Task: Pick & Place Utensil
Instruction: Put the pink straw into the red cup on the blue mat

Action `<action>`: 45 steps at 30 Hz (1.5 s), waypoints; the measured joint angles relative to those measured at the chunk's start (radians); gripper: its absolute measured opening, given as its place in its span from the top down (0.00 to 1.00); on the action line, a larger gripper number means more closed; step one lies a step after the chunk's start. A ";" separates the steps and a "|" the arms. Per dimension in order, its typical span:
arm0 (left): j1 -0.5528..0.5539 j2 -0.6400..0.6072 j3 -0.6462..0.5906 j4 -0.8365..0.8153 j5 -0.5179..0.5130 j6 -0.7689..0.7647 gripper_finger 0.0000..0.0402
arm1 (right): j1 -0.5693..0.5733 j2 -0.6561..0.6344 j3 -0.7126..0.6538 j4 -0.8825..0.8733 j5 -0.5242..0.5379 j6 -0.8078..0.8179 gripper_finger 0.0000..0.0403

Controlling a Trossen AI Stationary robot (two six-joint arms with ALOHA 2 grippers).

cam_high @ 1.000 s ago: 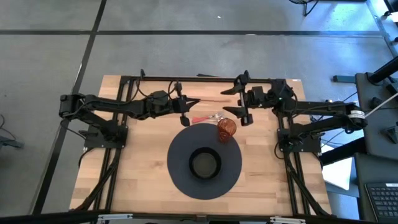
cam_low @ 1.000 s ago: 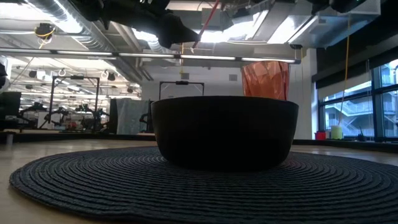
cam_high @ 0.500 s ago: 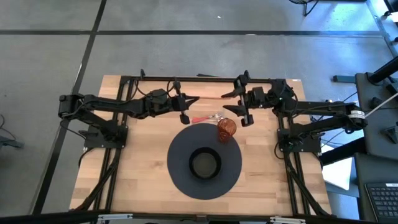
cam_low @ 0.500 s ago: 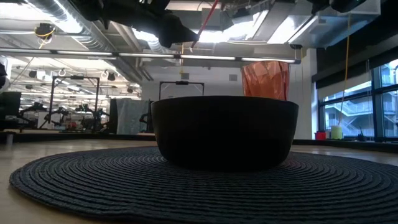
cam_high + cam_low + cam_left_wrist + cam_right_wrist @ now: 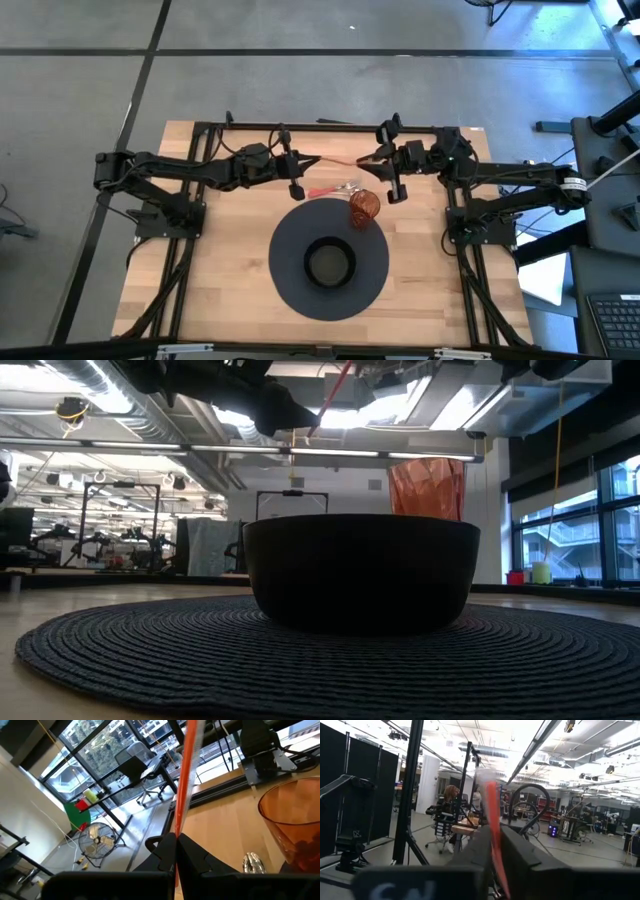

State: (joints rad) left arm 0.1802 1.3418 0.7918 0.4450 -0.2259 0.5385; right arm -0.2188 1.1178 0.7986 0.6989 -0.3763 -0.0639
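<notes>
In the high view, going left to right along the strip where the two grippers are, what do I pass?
left gripper -> red utensil held between the arms -> right gripper closing on its other end.

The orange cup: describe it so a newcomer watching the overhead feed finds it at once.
Start at the round dark mat in the middle of the wooden table. On its far right rim, beyond the black bowl, stands the orange cup. It is the only see-through orange thing there, unlike the thin red utensil between the grippers.
</notes>
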 joint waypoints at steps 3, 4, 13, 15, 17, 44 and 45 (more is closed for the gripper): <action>0.000 0.000 0.000 -0.004 -0.001 -0.001 1.00 | 0.000 0.000 0.000 -0.017 -0.001 -0.005 0.98; 0.000 0.000 0.000 -0.004 -0.001 -0.001 1.00 | 0.000 0.000 0.000 -0.020 -0.002 -0.004 0.98; -0.003 0.000 0.000 -0.044 -0.079 -0.001 0.98 | -0.002 0.000 0.000 -0.040 -0.003 -0.011 0.99; -0.006 0.000 0.000 -0.057 -0.107 0.005 0.96 | -0.003 0.000 0.000 -0.049 0.001 -0.024 0.99; -0.013 -0.001 0.001 -0.072 -0.147 0.006 0.93 | -0.010 0.000 0.000 -0.051 0.003 -0.026 0.99; 0.128 -0.552 -0.527 -0.037 -0.175 -0.323 1.00 | -0.063 -0.084 0.364 -0.877 0.131 -0.033 1.00; 0.140 -0.557 -0.549 -0.022 -0.175 -0.332 1.00 | -0.056 -0.073 0.417 -0.966 0.155 -0.027 1.00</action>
State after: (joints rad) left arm 0.3201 0.7853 0.2424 0.4226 -0.4011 0.2068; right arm -0.2752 1.0444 1.2155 -0.2671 -0.2217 -0.0910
